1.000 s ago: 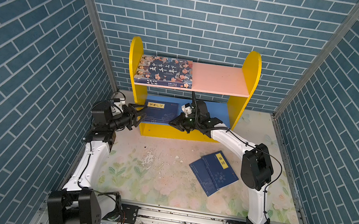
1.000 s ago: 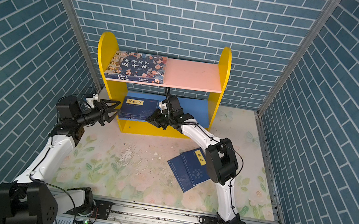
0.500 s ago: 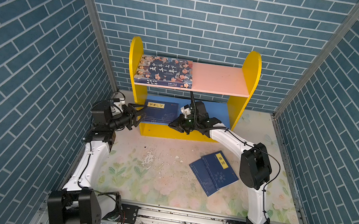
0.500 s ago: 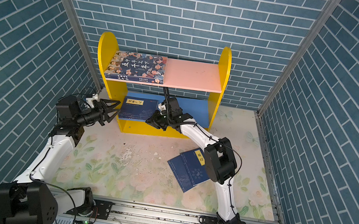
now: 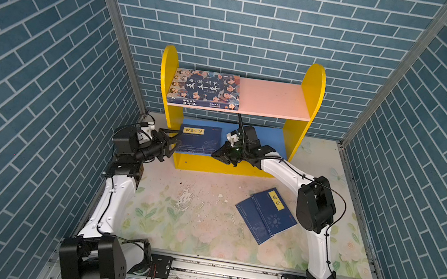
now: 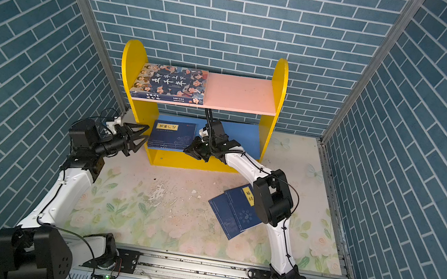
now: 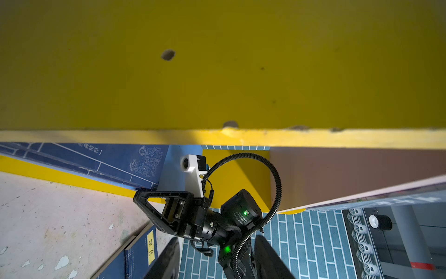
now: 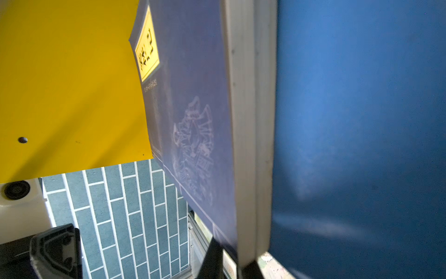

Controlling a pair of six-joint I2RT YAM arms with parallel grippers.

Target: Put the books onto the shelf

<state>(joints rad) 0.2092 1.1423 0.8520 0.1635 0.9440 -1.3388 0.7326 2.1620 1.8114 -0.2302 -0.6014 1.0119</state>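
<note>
The shelf [image 5: 167, 76] [image 6: 129, 67] stands at the back wall, with the thick cartoon-face book [image 5: 206, 87] [image 6: 172, 83] flat on its pink upper board. A small stack of thin navy books [image 5: 199, 139] [image 6: 172, 135] [image 8: 190, 96] lies on the blue lower board [image 8: 362, 120]. My right gripper [image 5: 218, 154] [image 6: 188, 150] [image 8: 231, 265] is shut on the stack's front right corner. Two more thin navy books [image 5: 266, 215] [image 6: 235, 212] [image 7: 142, 253] lie on the floor at the right. Open and holding nothing, my left gripper [image 5: 174, 141] [image 6: 142, 136] [image 7: 217, 265] sits just outside the shelf's left panel [image 7: 217, 72].
Blue brick walls close in on three sides. The floral mat [image 5: 188, 216] is scuffed white in the middle. My right forearm [image 5: 287, 171] crosses in front of the shelf's yellow base. A metal rail [image 5: 225, 271] runs along the front edge.
The right arm's elbow has shifted slightly left. The stack on the lower board, the floor books and the left arm look unmoved.
</note>
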